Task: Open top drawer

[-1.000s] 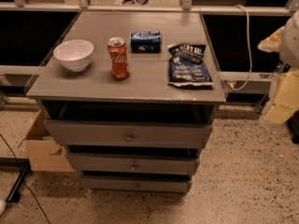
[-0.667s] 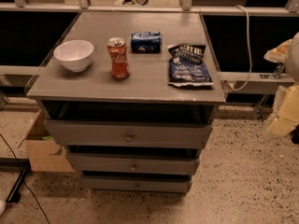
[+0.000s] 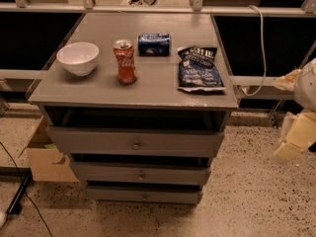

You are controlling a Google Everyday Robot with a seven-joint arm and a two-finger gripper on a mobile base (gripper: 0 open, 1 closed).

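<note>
The top drawer (image 3: 98, 140) is the widest grey front of the cabinet, just under the tabletop, with a small round metal knob (image 3: 136, 145) at its centre. A dark gap shows between its upper edge and the tabletop. The mid-sized drawer front (image 3: 108, 174) and the narrowest one (image 3: 113, 195) sit below it. My gripper (image 3: 295, 135) is a cream-coloured shape at the right edge of the view, partly cut off. It hangs to the right of the cabinet at about the top drawer's height, well apart from the knob.
On the grey tabletop (image 3: 153, 90) stand a white bowl (image 3: 77, 58), a red soda can (image 3: 125, 61), a blue soda can on its side and a dark chip bag (image 3: 199, 69). A cardboard box (image 3: 47, 157) sits on the speckled floor at the left. A white cable (image 3: 260, 53) hangs at the right.
My gripper has moved downward at the right edge of the view. The drawers and the things on the tabletop have not moved.
</note>
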